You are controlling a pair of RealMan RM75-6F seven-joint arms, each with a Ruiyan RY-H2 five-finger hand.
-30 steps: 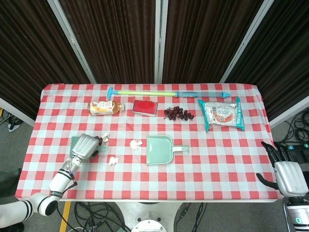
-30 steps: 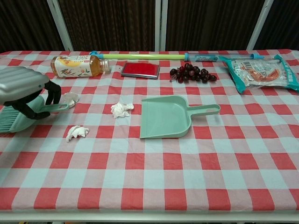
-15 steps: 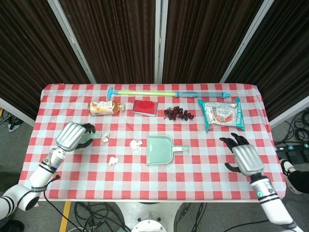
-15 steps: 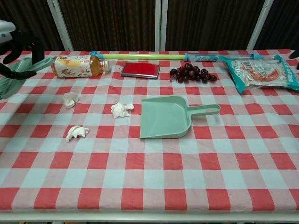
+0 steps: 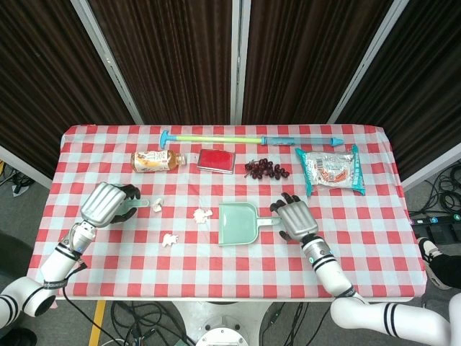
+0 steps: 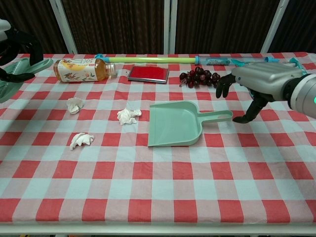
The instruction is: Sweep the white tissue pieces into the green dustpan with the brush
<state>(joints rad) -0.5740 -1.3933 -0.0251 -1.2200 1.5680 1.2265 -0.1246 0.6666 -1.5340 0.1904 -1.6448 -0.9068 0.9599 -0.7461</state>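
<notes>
The left hand [image 5: 108,204] is raised above the tabletop [image 5: 360,245] near its left edge, fingers wrapped around the handle of the green brush [image 6: 15,74]; in the chest view the brush head hangs at the far left of the frame, clear of the cloth. The right hand [image 5: 295,218] hovers just right of the green dustpan [image 5: 240,223], over the end of the pan's handle, with its fingers spread and holding nothing; the chest view shows a gap between the fingertips [image 6: 224,86] and the handle below.

The dustpan lies flat near the middle of the tabletop, its open mouth facing the left edge and its handle pointing toward the right edge. Three white tissue pieces lie on the cloth to its left: one [image 5: 202,214] just off the pan's mouth, one [image 5: 169,238] nearer the front edge, and one [image 5: 156,203] close beside the left hand. Bare cloth lies between these pieces and the pan.

Along the back edge a long stick [image 5: 248,138] runs parallel to the edge. In front of it, from left to right, lie a bottle [image 5: 157,159] on its side, a red packet [image 5: 215,159], a bunch of dark grapes [image 5: 266,169] and a snack bag [image 5: 331,169] toward the back right corner. The front strip and the front right corner of the tabletop are open cloth.
</notes>
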